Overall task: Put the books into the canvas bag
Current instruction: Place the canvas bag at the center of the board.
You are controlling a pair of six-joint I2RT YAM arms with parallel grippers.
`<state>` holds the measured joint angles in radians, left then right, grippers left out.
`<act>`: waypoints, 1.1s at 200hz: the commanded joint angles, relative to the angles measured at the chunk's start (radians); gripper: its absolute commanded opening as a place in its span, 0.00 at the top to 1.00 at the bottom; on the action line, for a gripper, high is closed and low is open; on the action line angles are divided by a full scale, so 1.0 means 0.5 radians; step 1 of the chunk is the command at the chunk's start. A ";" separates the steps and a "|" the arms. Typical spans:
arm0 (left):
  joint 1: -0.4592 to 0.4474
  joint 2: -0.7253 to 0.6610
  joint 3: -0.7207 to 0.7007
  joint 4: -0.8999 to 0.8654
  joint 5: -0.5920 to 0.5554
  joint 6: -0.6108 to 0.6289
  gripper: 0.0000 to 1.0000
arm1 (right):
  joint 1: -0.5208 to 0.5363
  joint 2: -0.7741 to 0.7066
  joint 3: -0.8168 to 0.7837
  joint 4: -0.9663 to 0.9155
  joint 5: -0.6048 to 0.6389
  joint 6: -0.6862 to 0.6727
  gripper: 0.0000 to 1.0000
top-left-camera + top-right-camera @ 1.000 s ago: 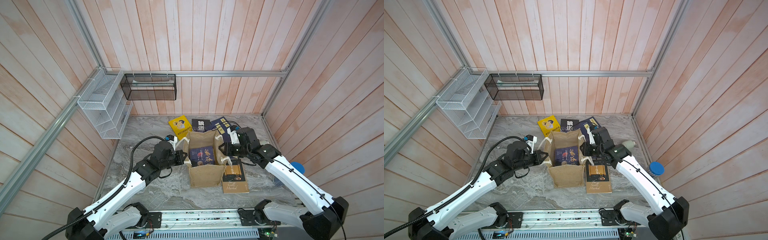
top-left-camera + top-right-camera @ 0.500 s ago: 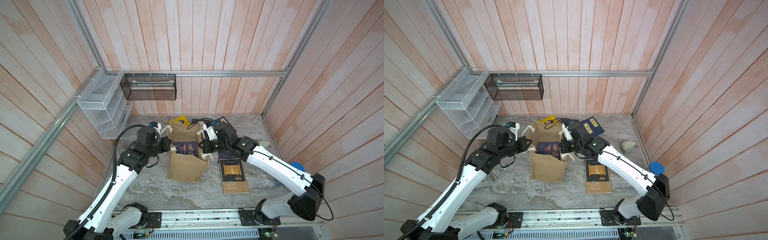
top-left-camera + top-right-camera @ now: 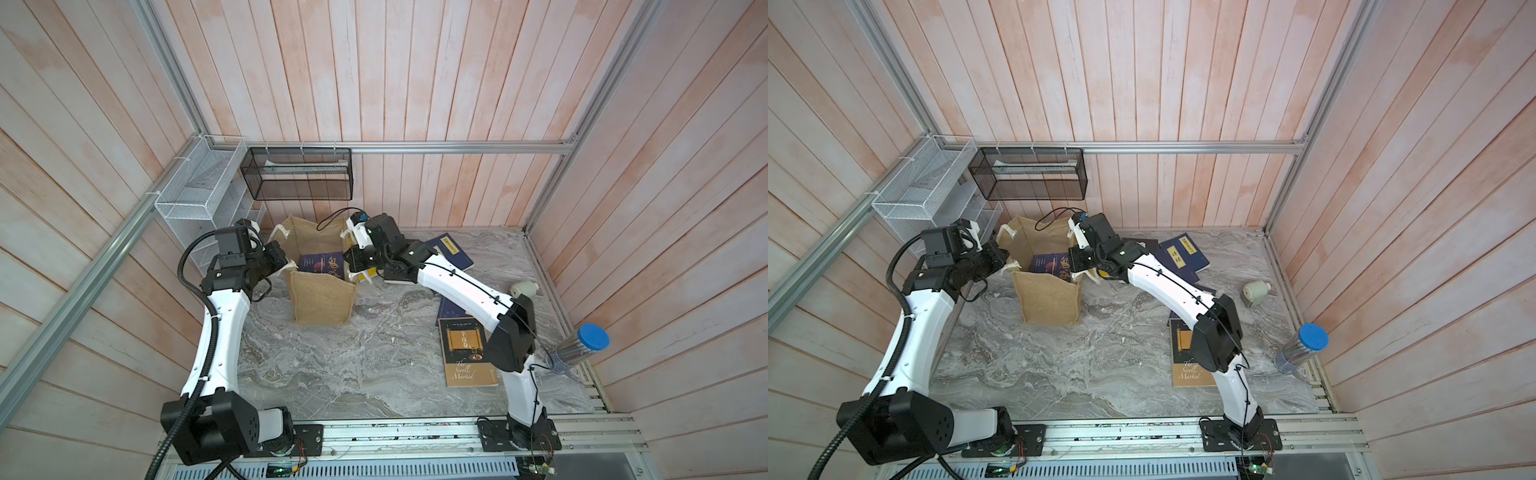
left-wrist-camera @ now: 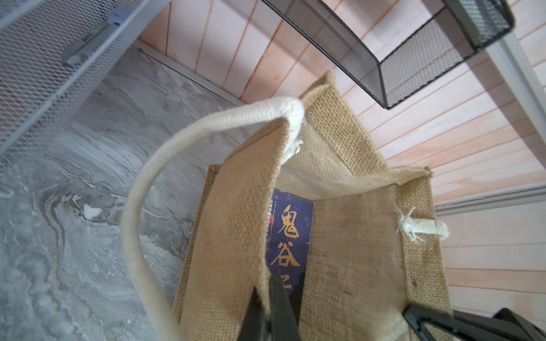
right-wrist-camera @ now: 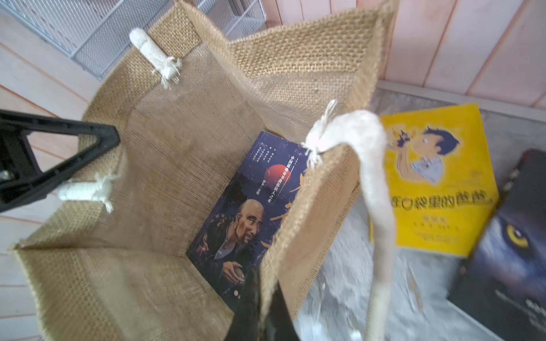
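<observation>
Pink plank walls close three sides around a grey marble tabletop (image 3: 353, 365). Both white arms reach to the far left of it, one on each side of the canvas bag (image 3: 322, 299). The bag stands upright and open near the back wall, below the black mesh basket (image 3: 299, 174) and beside the white mesh basket (image 3: 195, 195). Cannot tell whether its base touches the marble.

Left gripper (image 3: 287, 267): jaws clamped on the bag's left wall at the rim. In the wrist view the burlap edge is pinched between the black fingers (image 4: 282, 310). A rope handle (image 4: 141, 206) loops loose outside that wall.

Right gripper (image 3: 348, 266): jaws clamped on the opposite wall at the rim, with cloth between them in its wrist view.

Books:
- The navy book (image 3: 322, 266) with gold characters is inside the bag, tilted, between the two held walls.
- The yellow cartoon book (image 5: 434, 177) and black wolf book (image 5: 508, 242) lie on the marble just beside the bag, outside the right gripper's wall.
- The yellow-labelled navy book (image 3: 451, 249) lies near the back wall.
- The brown-and-black book (image 3: 467, 357) lies flat, front right, beside the right arm.

A blue-lidded jar (image 3: 582, 349) stands at the right edge.
</observation>
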<state>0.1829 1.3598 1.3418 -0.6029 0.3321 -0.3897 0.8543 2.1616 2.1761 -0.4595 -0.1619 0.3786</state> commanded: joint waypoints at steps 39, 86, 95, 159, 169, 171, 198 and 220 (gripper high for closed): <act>0.081 0.305 0.307 0.533 0.061 0.295 0.94 | -0.036 0.565 0.959 0.066 -0.139 -0.038 0.97; 0.082 0.352 0.440 0.405 0.125 0.302 0.59 | -0.104 0.296 0.657 0.150 -0.270 -0.041 0.60; 0.076 0.314 0.437 0.408 0.158 0.273 0.58 | -0.133 0.224 0.595 0.165 -0.278 -0.040 0.57; -0.390 0.084 0.286 0.429 0.065 0.149 0.58 | -0.424 -0.241 -0.351 0.494 -0.070 0.034 0.52; -0.524 0.085 0.244 0.442 -0.014 0.123 0.58 | -0.486 -0.269 -0.495 0.579 -0.065 0.057 0.51; -0.552 0.087 0.233 0.447 -0.033 0.114 0.58 | -0.498 -0.270 -0.520 0.591 -0.068 0.062 0.51; -0.901 0.139 0.020 0.628 -0.232 -0.013 0.58 | -0.628 -0.193 -0.663 0.627 -0.050 0.105 0.49; -1.085 0.275 -0.118 0.806 -0.338 -0.117 0.58 | -0.689 -0.045 -0.653 0.687 -0.064 0.093 0.47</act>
<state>-0.2916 1.4269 1.3491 -0.2974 0.2607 -0.3752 0.5289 2.0716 1.8526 -0.1783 -0.2031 0.4164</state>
